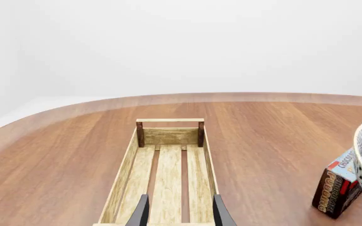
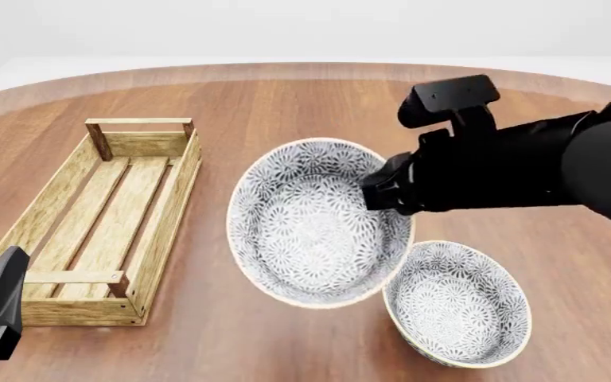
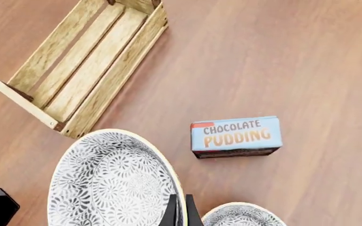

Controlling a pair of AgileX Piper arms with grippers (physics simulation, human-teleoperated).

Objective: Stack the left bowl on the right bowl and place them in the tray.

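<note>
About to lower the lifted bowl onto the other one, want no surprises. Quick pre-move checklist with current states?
1. Right claw pinching the rim of the lifted grey floral-patterned bowl: ok.
2. Second patterned bowl upright on the brown wooden table: ok.
3. Lifted bowl centred over the second bowl: not ok, it sits towards the crate.
4. Light-wood slatted tray unoccupied: ok.
5. Blue-and-brown chocolate pudding box out of the path: ok.
6. Left claw open over the tray: ok.

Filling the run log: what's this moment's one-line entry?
right gripper: shut on raised bowl rim | second bowl: on table | left gripper: open over tray
</note>
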